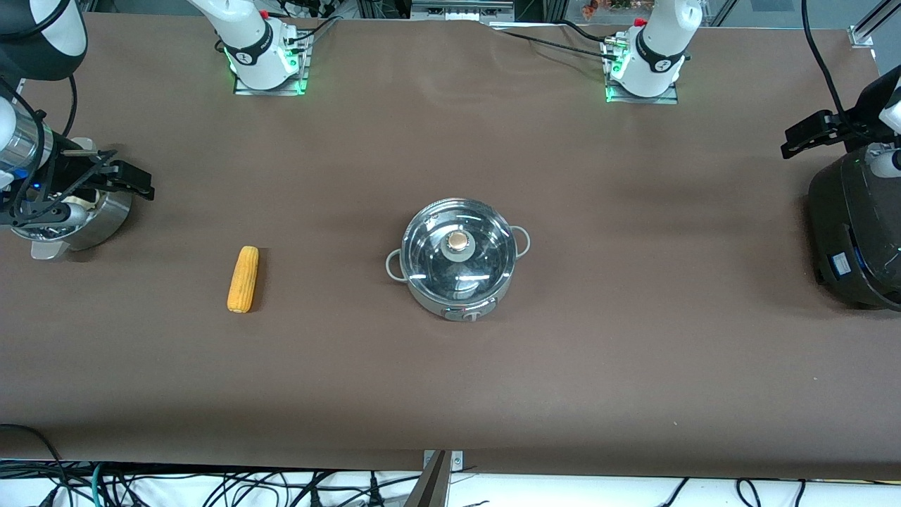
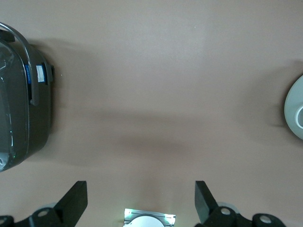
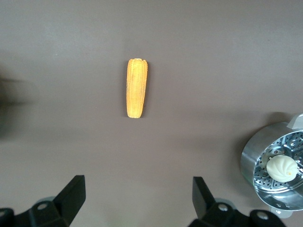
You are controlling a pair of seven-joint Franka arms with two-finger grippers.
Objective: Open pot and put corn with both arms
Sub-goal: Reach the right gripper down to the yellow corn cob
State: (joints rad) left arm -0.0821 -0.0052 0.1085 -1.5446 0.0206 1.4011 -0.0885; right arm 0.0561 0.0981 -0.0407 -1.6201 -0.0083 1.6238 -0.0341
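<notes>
The lidded pot point(image 1: 457, 259) sat mid-table, the corn point(image 1: 243, 279) toward the right arm's end. Both grippers, left point(image 2: 141, 201) over the cooker point(image 1: 855, 232) and right point(image 3: 137, 198) over the steamer point(image 3: 277, 172), hung open. You wanted the lid knob point(image 1: 458, 241) gripped squarely and lifted straight.

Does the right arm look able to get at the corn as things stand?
Probably yes: the corn lies alone on bare table, and the right gripper is open up above the steamer bowl close by.
</notes>
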